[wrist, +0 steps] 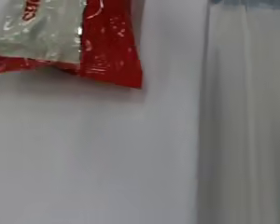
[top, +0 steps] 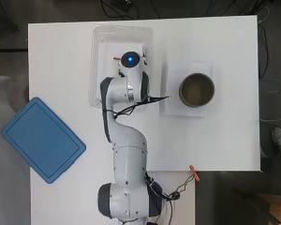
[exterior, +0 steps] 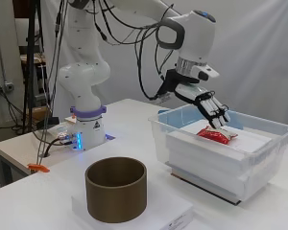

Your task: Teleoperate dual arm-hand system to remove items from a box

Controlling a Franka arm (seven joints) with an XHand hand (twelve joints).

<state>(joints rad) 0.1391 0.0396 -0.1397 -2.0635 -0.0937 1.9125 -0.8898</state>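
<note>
Currently: hand (exterior: 207, 102) over the clear box (exterior: 259, 158), fingers straight, nothing held.
Red packet (exterior: 215, 135) lies flat on the white insert (exterior: 206, 143) inside the box; fingertips (exterior: 222, 120) point down at it from just above, contact unclear in side view. Wrist view shows the packet's red and silver corner on the white surface. Brown cylinder (top: 196, 90) sits on a white pad beside the box; blue lid (top: 43, 139) well apart.

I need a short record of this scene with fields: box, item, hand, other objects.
box: clear plastic box on the white table, with a white insert inside
item: red packet lying on the insert
hand: hand above the packet, fingers straight, holding nothing
other objects: brown cylindrical container on a white pad; blue lid on the table, overhanging its side
</note>
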